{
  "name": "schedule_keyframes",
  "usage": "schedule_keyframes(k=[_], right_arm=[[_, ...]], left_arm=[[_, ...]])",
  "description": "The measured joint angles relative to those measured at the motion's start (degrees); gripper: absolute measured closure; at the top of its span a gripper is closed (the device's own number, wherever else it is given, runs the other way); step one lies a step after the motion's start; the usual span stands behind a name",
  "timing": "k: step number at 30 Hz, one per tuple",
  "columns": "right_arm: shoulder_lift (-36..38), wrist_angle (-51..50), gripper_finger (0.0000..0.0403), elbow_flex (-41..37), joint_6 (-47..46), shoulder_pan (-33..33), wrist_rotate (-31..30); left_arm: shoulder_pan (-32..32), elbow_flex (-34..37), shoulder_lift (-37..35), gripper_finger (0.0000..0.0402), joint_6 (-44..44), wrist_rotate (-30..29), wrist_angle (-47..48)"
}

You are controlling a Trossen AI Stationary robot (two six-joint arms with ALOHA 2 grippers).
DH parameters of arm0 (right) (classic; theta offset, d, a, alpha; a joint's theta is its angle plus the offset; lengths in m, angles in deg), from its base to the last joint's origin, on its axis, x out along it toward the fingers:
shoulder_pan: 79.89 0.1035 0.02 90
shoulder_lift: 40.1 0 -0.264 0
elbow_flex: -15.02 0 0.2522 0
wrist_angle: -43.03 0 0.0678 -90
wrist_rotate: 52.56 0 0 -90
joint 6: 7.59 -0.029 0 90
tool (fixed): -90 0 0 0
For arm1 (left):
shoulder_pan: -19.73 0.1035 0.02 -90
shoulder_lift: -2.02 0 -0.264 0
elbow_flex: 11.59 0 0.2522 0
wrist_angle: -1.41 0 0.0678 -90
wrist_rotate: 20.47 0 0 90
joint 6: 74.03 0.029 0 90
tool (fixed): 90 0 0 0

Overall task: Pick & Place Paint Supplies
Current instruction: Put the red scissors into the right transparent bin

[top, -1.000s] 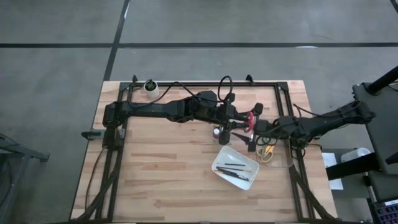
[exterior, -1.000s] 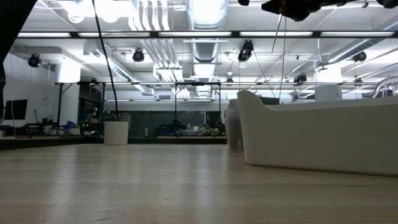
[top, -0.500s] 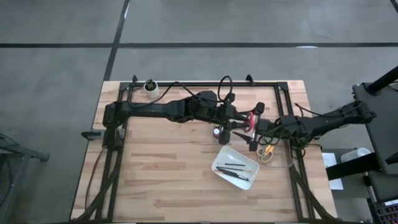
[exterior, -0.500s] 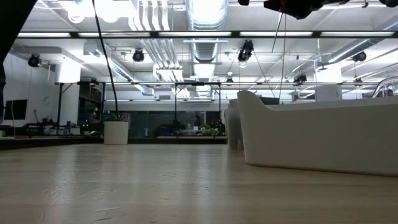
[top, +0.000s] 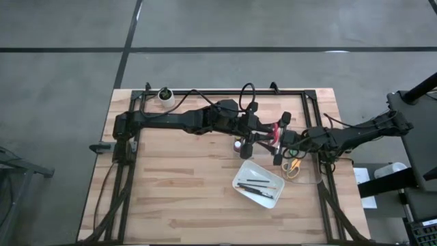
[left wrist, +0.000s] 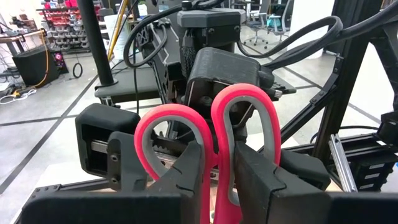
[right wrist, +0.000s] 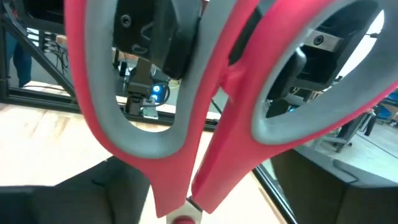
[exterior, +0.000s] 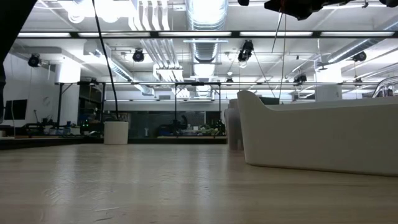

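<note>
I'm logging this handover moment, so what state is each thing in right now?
Red-handled scissors: held off the table, handles toward the right arm.
Left hand: shut on the red-handled scissors.
Right hand: open, at the scissors' handles.
Yellow-handled scissors: lying in a clear bin beside the tray.
White tray: on the table, holding dark brushes.
White cup: upright at the table's far edge.

Two scissors, one tray

Red-handled scissors fill view, grey-lined loops uppermost; dark hand behind them.
</note>
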Motion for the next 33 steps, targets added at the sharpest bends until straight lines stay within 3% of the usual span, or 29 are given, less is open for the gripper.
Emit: schedule_keyframes(k=[23, 29, 33], right_arm=[[-0.06, -0.12, 0.0292, -0.04, -0.25, 0.02, 0.21], [-0.04, -0.13, 0.0294, -0.04, -0.18, 0.02, 0.17], [-0.07, -0.20, 0.0260, -0.04, 0.43, 0.02, 0.15]], left_arm=[[0.07, -0.02, 0.00, 0.0334, 0.48, -0.18, -0.18], [0.02, -0.02, -0.02, 0.0334, 0.36, -0.20, -0.15], [0.02, -0.02, -0.02, 0.0334, -0.56, -0.40, 0.02]])
